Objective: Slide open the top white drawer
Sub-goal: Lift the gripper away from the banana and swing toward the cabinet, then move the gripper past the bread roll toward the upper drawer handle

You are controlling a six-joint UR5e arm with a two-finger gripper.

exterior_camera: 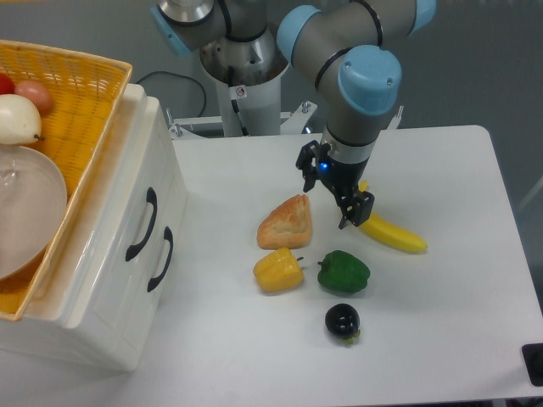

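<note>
Camera view, fixed, looking down on a white table (441, 305). Top white drawer (127, 199) sits at left, upper of two glossy cream fronts in a tilted-looking cabinet; its curved black bar handle (141, 225) faces the table centre. Drawer front appears flush with the cabinet face, closed. Lower drawer (140, 280) just beneath and to the right in the frame, with its own black handle (161, 259).

On top of the cabinet: yellow wicker basket (81, 93), holding a clear or pale bowl (25, 208) and some fruit at the far left edge, a pale pear-like piece (17, 117) among them.

Gripper (333, 193) hangs over the middle of the table, well apart from the drawer handle. Fingers spread, nothing between them. A blue light shows on the wrist. One fingertip lies near the upper end of a banana (392, 235); touching or not, cannot tell. Arm (361, 80) grey with light-blue joint caps, rising to a base at the table's far edge.

Below and left of the gripper: a bread pastry (286, 223). Nearer the camera, a yellow bell pepper (277, 270) and a green bell pepper (344, 271) side by side, close but apart. A small dark round fruit (342, 320) sits just in front of the green one.
</note>
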